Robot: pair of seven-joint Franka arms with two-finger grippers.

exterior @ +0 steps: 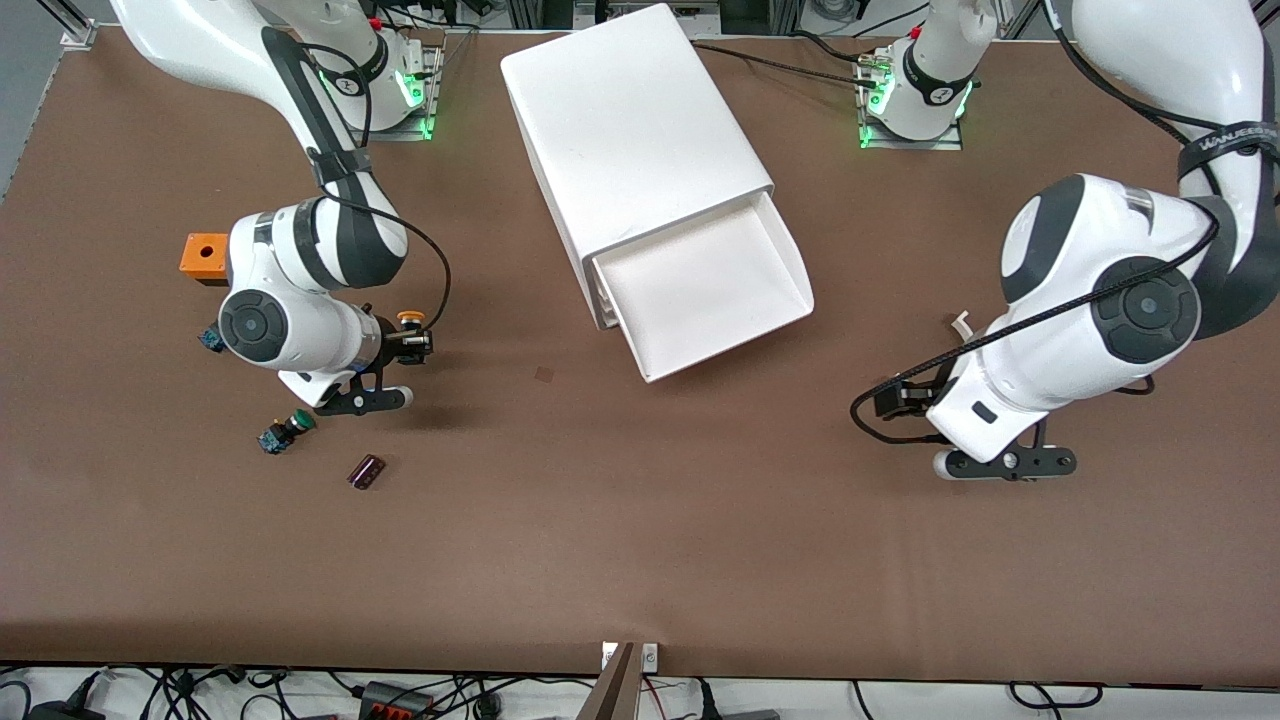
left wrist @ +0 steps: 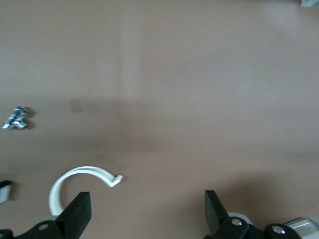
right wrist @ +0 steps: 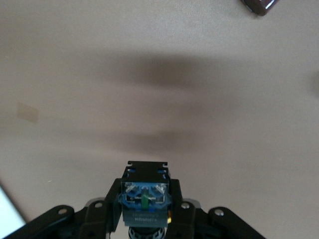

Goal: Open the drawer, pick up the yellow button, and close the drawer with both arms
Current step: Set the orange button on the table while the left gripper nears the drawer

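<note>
The white cabinet (exterior: 630, 130) stands mid-table with its top drawer (exterior: 700, 290) pulled open; the tray looks bare inside. My right gripper (exterior: 405, 340) is shut on the button (exterior: 410, 318), whose yellow-orange cap shows above the black fingers, over the table toward the right arm's end. In the right wrist view the button's dark blue-black body (right wrist: 144, 196) sits clamped in the right gripper (right wrist: 144, 201). My left gripper (exterior: 897, 400) is open and empty, high over the table toward the left arm's end; in the left wrist view the left gripper (left wrist: 147, 219) has its fingers wide apart.
An orange block (exterior: 205, 257), a green-capped button (exterior: 285, 430), another partly hidden blue-bodied button (exterior: 210, 339) and a dark maroon piece (exterior: 367, 471) lie near the right arm. A white curved hook (exterior: 962, 322) lies by the left gripper, also in the left wrist view (left wrist: 84, 177).
</note>
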